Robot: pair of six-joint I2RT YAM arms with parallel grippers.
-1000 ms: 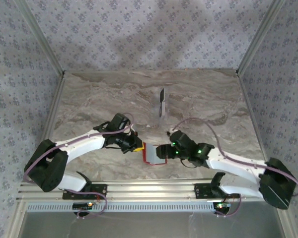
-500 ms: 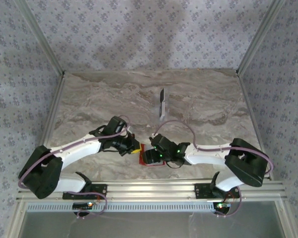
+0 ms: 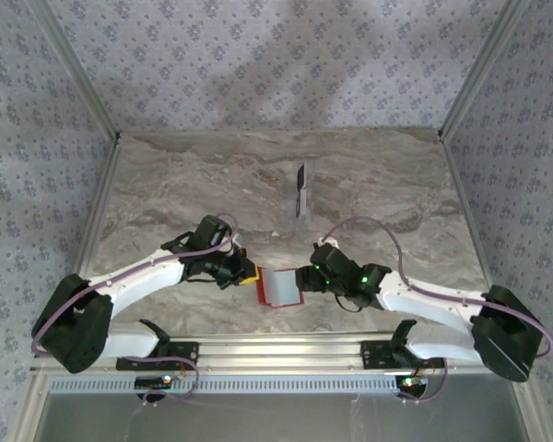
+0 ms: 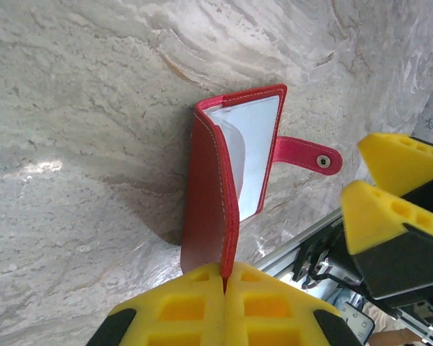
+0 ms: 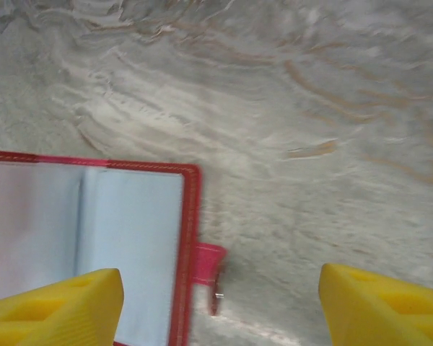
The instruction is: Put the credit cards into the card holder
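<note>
The card holder (image 3: 278, 287) is a red wallet lying open near the table's front edge, its pale inner pockets (image 4: 254, 155) facing up. My left gripper (image 3: 252, 276) is shut on the edge of its raised red cover (image 4: 209, 209), with the yellow fingers (image 4: 173, 310) pressed together. The snap strap (image 4: 307, 153) sticks out to the right. My right gripper (image 3: 302, 279) stands open just right of the wallet, and the strap (image 5: 209, 263) lies between its fingers (image 5: 54, 306). A dark credit card (image 3: 300, 191) with a pale part shows as a thin sliver further back on the table.
The marble table (image 3: 378, 193) has bare room behind and to both sides of the arms. An aluminium rail (image 3: 276, 352) runs along the near edge, close below the wallet. Patterned walls and slanted metal posts (image 3: 465, 87) close in the sides.
The right arm reached in over the wallet half a second ago and has drawn back to the right. The wallet now lies open with its pale inside showing. The left gripper has kept its grip.
</note>
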